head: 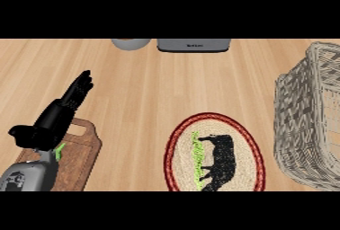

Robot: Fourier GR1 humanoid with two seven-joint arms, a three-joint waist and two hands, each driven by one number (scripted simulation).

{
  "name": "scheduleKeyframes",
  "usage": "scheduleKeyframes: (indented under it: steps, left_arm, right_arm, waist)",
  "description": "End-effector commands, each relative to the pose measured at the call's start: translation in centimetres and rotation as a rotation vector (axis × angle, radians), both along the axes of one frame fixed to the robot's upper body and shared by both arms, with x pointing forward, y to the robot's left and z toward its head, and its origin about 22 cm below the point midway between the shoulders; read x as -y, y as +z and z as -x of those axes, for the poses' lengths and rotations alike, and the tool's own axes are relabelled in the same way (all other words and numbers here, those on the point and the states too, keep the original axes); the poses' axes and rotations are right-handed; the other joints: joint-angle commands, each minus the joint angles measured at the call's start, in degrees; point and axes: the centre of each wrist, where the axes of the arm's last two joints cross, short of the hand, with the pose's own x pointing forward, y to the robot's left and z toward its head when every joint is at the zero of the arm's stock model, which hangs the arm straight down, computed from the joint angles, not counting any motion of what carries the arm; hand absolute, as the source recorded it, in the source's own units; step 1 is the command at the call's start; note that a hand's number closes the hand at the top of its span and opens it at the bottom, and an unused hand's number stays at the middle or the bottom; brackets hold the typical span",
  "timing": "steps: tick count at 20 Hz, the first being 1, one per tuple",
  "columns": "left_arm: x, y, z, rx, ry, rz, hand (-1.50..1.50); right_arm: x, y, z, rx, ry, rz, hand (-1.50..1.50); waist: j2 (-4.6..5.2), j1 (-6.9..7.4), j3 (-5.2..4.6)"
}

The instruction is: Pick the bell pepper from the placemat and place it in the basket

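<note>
An oval woven placemat [214,155] with a red rim lies at the lower centre. It bears a black animal figure and a green stripe. No bell pepper shows on it or anywhere else in the head view. A grey wicker basket [312,117] stands at the right edge, its inside mostly out of frame. My left hand [63,112] rests at the left over the counter, fingers straight and pointing up and away, holding nothing. My right hand does not appear.
A wooden cutting board [83,155] lies under my left forearm at the lower left. At the back edge stand a grey rounded vessel [131,43] and a grey appliance [194,45]. Bare wooden counter [172,85] spans the middle.
</note>
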Motion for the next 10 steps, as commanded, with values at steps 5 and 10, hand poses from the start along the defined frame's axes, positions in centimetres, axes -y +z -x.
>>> scheduleKeyframes:
  steps: [5, 10]
  left_arm:
    - [0.5, -1.1, 1.2, 0.016, -0.011, -0.003, 0.0]
    - [1.9, -0.6, -0.2, 0.012, -0.013, -0.003, 0.0]
  right_arm:
    - [4.0, -0.4, -1.0, 0.04, 0.036, 0.023, -1.5]
    - [2.7, 0.1, -0.6, 0.126, 0.06, 0.003, -1.5]
  waist:
    - [-0.04, -0.03, -0.04]
    - [-0.06, -0.32, -0.04]
